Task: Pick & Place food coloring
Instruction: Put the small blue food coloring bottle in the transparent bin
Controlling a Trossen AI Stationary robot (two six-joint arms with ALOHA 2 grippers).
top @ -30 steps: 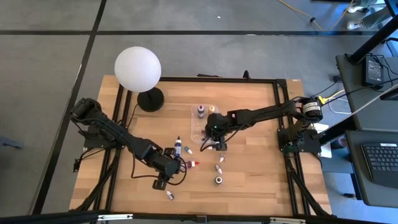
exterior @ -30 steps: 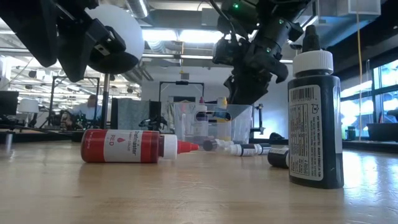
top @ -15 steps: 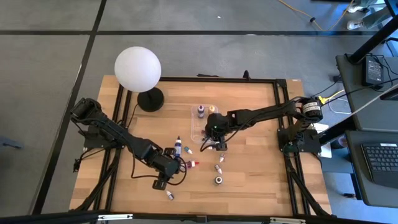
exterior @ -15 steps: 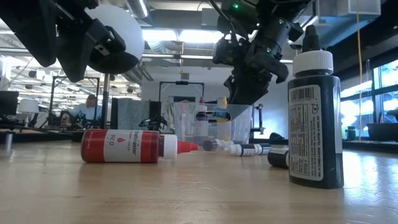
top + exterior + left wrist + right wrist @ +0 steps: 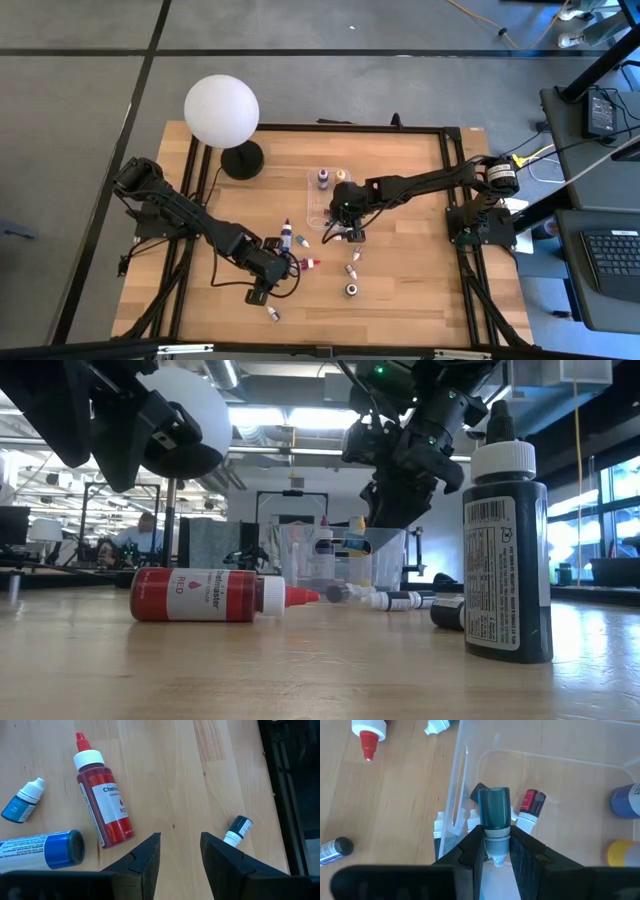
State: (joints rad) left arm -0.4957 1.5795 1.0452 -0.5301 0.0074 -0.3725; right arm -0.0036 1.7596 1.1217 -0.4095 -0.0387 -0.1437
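Food coloring bottles lie scattered on the table's middle. In the left wrist view a red bottle (image 5: 102, 805), a large blue one (image 5: 40, 850), a tiny blue one (image 5: 22, 802) and a tiny dark one (image 5: 237, 830) lie on their sides. My left gripper (image 5: 180, 850) hovers open above bare wood between them, near the red bottle (image 5: 308, 264). My right gripper (image 5: 495, 845) is shut on a tiny teal bottle (image 5: 494, 812) above the clear plastic box (image 5: 315, 200). That box holds blue (image 5: 625, 800), yellow (image 5: 622, 852) and dark-red (image 5: 532, 805) bottles. A black bottle (image 5: 505, 550) stands upright. My right gripper pinches the tiny teal bottle between its two fingers at the white cap end (image 5: 495, 840), coming from above and pointing down. The bottle's teal body sticks out toward the wrist camera. It is lifted clear, over the box's near wall (image 5: 457, 795).
A big white globe lamp (image 5: 221, 110) stands on a black base at the table's far left. More tiny bottles lie near the box (image 5: 352, 270) and by the near edge (image 5: 273, 314). A black metal frame (image 5: 455, 200) borders the table. Bare wood lies to the right.
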